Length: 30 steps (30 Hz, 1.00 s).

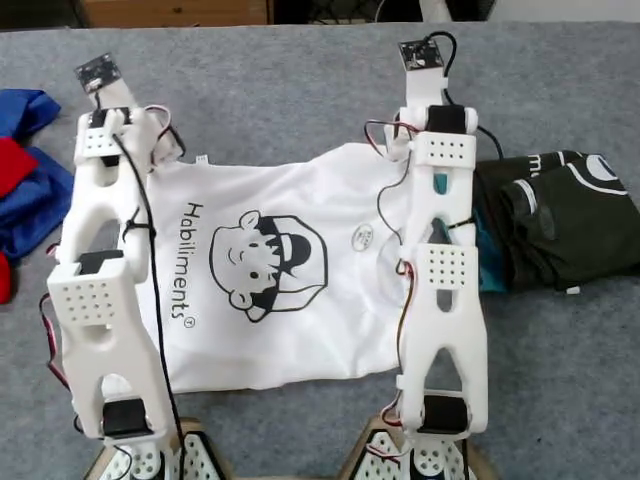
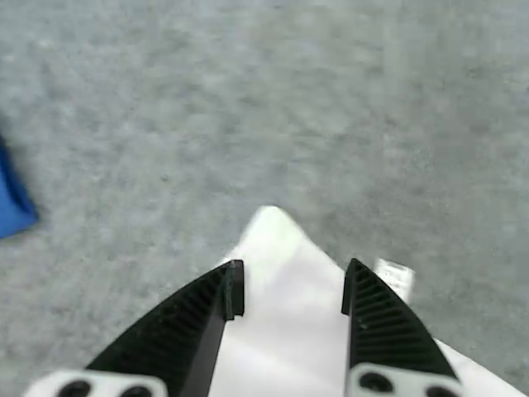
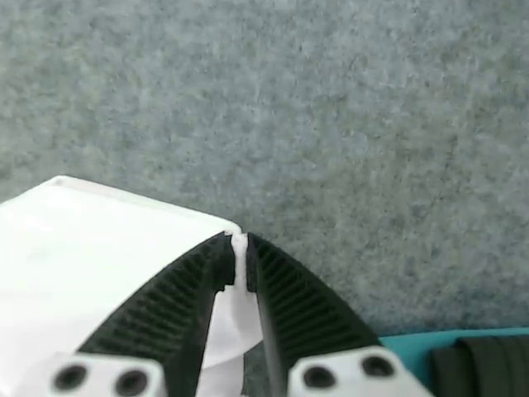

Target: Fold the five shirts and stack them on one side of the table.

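Desk (image 1: pixel 300 90) carries your white shirt (image 1: pixel 330 330), spread flat in the middle w/ the cartoon print up and lying sideways as the high view shows it. Both arms stretch out over it, 1 along each side edge.

L side: your left pincer (image 2: pixel 293 285) has its fingers apart. A pointed corner of the white shirt (image 2: pixel 277 240) sits in the gap between them, w/ grey desk beyond the tip. You can't tell from the pics whether the fingers touch the fabric. A small tag (image 2: pixel 393 277) pokes out just beside 1 finger. A blue cloth (image 2: pixel 12 207) shows near the edge of that view. In the high view the blue cloth (image 1: pixel 30 200) is bunched at the desk's L side, apart from the white shirt, w/ a red cloth (image 1: pixel 12 165) on it.

R side: your right pincer (image 3: pixel 238 248) has its fingers together, clamped on a thin strip of the white shirt (image 3: pixel 99 231) right at its corner edge. Near it lie a teal cloth (image 3: pixel 413 351) and a dark shirt (image 3: pixel 488 360). From above, the dark shirt (image 1: pixel 570 215) lies folded on the desk's R side, just beside the right arm, w/ the teal cloth (image 1: pixel 490 270) peeking out under its near edge.
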Each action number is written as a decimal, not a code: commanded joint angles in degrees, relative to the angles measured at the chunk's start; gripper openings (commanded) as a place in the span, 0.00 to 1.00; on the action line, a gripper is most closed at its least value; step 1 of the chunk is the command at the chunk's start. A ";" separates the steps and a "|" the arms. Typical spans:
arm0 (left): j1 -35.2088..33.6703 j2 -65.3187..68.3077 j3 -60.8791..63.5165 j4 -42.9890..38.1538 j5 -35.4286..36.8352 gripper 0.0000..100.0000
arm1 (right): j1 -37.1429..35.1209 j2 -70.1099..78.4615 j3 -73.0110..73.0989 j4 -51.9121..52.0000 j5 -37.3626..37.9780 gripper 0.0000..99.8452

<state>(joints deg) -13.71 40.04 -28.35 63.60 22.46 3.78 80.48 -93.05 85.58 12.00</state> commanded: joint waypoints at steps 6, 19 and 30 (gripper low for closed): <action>-0.48 5.19 -9.01 0.62 -0.53 0.21 | -0.18 -0.92 -2.42 0.00 0.44 0.01; -0.57 6.42 -24.31 11.43 -0.18 0.21 | -0.26 -0.92 -2.33 -0.18 0.44 0.01; 1.19 14.42 -27.21 8.70 5.27 0.21 | -0.18 -0.92 -2.15 -0.18 0.53 0.01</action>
<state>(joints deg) -10.90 54.73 -51.21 72.66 26.77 3.78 80.48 -93.05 85.58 12.00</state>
